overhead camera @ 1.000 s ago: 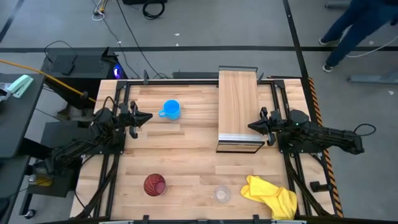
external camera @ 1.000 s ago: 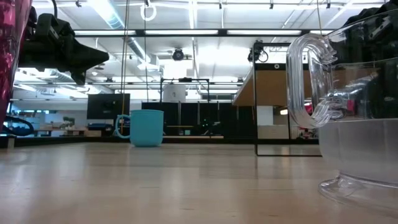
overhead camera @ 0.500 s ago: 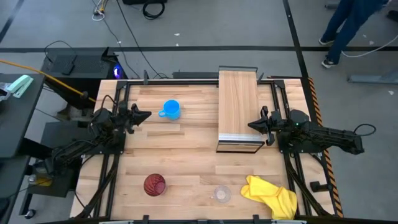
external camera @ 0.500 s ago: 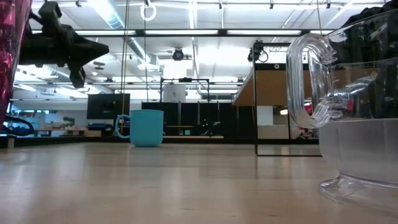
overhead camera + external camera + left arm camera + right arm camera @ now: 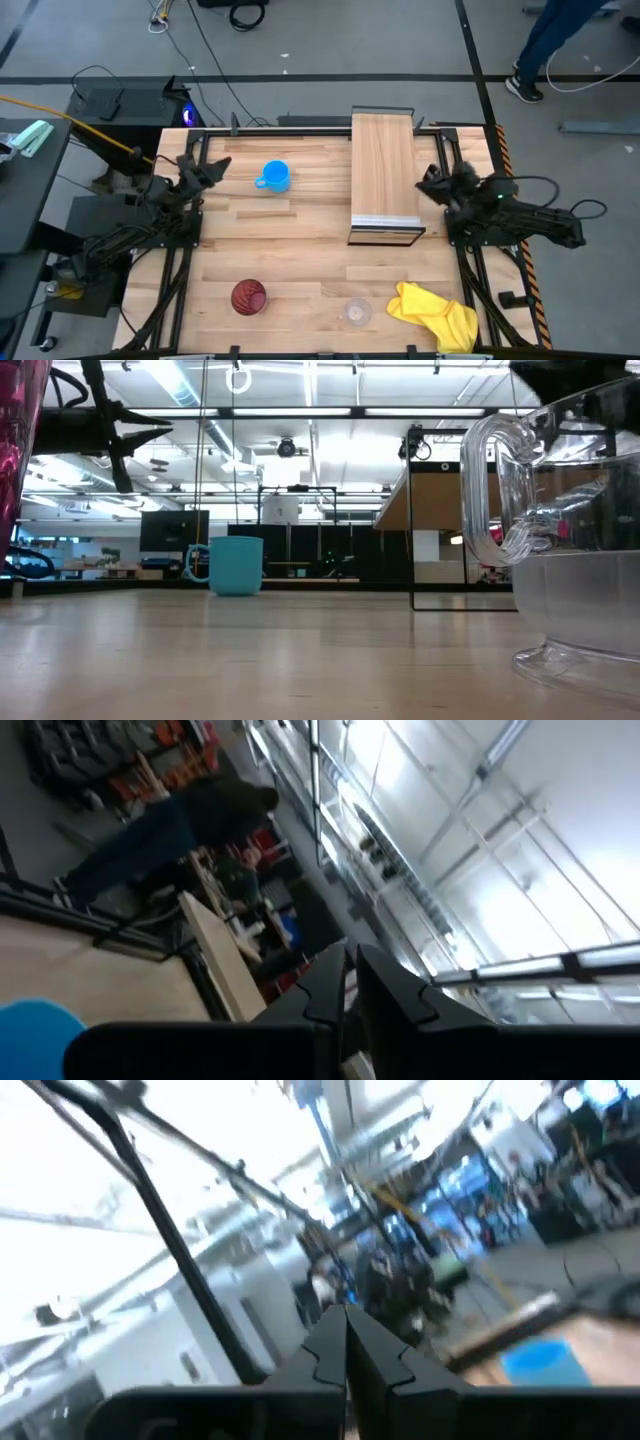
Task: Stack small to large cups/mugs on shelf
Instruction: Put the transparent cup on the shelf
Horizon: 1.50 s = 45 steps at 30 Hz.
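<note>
**Cups wait on bench as both arms hang raised**

Seen from above, the blue mug (image 5: pixel 273 176) stands upper left of centre, the red tumbler (image 5: pixel 248 297) and clear cup (image 5: pixel 356 312) along the lower edge, all off the shelf (image 5: pixel 384 170). The left pincer (image 5: pixel 214 166), near the mug, and the right pincer (image 5: pixel 428 186), beside the shelf, have fingers pressed together, holding nothing.
</note>
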Tool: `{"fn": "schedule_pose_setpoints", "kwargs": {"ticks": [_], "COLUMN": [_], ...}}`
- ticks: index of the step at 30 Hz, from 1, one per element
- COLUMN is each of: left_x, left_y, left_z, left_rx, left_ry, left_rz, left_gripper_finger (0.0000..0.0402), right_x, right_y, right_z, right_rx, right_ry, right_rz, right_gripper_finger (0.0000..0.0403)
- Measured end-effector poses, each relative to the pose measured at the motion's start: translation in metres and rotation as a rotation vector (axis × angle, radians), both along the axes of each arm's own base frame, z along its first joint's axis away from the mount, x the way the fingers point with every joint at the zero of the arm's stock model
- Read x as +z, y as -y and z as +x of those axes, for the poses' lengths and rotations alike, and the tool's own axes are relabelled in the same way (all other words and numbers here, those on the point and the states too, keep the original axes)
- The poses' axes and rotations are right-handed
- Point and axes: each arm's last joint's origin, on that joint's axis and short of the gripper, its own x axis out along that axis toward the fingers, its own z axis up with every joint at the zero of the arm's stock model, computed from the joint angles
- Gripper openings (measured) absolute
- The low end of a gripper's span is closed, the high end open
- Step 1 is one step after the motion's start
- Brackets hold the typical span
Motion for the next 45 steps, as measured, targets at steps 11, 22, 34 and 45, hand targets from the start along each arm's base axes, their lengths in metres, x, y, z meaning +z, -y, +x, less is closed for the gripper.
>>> {"fn": "schedule_pose_setpoints", "kwargs": {"ticks": [11, 22, 34, 45], "left_x": [0.025, 0.084, 0.096, 0.085], "left_y": [0.006, 0.024, 0.027, 0.025], "left_z": [-0.012, -0.032, -0.035, -0.031], "left_rx": [0.077, 0.037, 0.029, 0.023], "left_ry": [0.251, 0.286, -0.129, -0.243], "left_rz": [0.143, 0.425, 0.35, 0.326], "left_gripper_finger": [0.0014, 0.0027, 0.0025, 0.004], "right_x": [0.104, 0.16, 0.191, 0.161], "right_y": [-0.014, -0.013, 0.002, 0.015], "right_z": [-0.055, -0.067, -0.048, -0.023], "right_rx": [-0.078, -0.189, -0.503, -0.85], "right_ry": [0.316, 0.087, -0.589, -1.231], "right_rz": [-0.186, -0.056, 0.167, 0.439], "right_gripper_finger": [0.0007, 0.0028, 0.005, 0.005]}}
